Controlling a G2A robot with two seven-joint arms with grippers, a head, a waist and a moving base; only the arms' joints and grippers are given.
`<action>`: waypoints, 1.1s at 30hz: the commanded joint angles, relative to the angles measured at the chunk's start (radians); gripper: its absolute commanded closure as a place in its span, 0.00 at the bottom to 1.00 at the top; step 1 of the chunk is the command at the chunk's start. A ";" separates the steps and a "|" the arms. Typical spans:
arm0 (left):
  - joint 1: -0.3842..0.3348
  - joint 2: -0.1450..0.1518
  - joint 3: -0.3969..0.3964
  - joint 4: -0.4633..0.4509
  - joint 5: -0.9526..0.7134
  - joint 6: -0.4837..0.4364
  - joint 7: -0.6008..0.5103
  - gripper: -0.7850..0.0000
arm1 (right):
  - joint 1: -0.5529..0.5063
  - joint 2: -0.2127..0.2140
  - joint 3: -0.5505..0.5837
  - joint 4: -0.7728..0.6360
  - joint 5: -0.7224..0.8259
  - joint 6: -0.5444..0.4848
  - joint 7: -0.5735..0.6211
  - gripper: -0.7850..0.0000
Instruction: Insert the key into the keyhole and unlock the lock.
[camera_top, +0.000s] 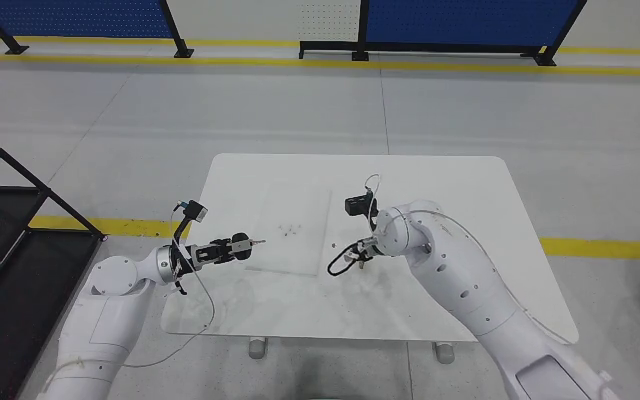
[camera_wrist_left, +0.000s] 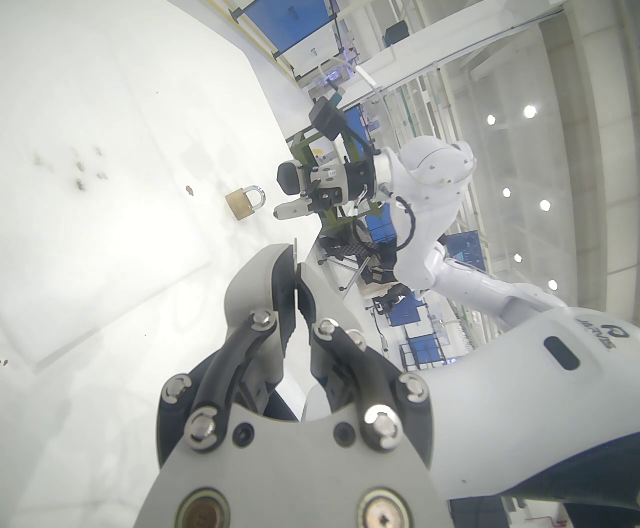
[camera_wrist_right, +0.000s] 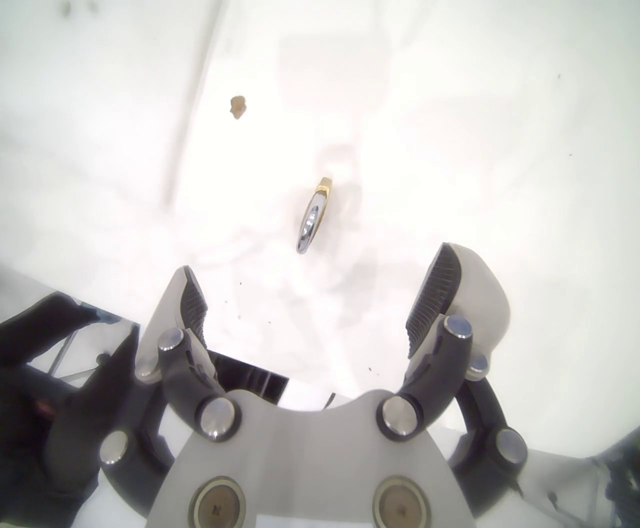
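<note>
Locate lock (camera_wrist_left: 244, 202) on table (camera_top: 450, 200): brass body, silver shackle, just off the right edge of the clear sheet (camera_top: 290, 210) and well in from every table edge. View it edge-on (camera_wrist_right: 314, 215) from the right wrist, with any marking on it too small to read. Note right gripper (camera_wrist_right: 320, 272) just beside the shackle end of lock, spread wide, holding nothing and not touching it. Note left gripper (camera_wrist_left: 296, 265) clamped tight on key (camera_wrist_left: 295, 247), with only a thin blade tip showing past the closed jaws. Find that tip (camera_top: 259, 241) at the sheet's left edge, pointing towards lock and well apart from it, with the sheet's width between. See brown scrap (camera_wrist_right: 238, 106) just beside the sheet edge on lock's side, and dark specks (camera_top: 288, 228) mid-sheet.
</note>
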 joint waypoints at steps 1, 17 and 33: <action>0.000 0.000 0.000 0.000 0.000 0.000 0.000 1.00 | 0.016 -0.009 -0.013 0.023 0.007 0.008 0.002 0.00; 0.000 0.000 0.000 0.000 0.000 0.000 0.000 1.00 | 0.088 -0.076 -0.096 0.221 0.073 0.009 -0.032 0.00; 0.000 0.000 0.000 0.000 0.000 0.000 0.000 1.00 | 0.118 -0.117 -0.118 0.340 0.113 -0.023 -0.069 0.40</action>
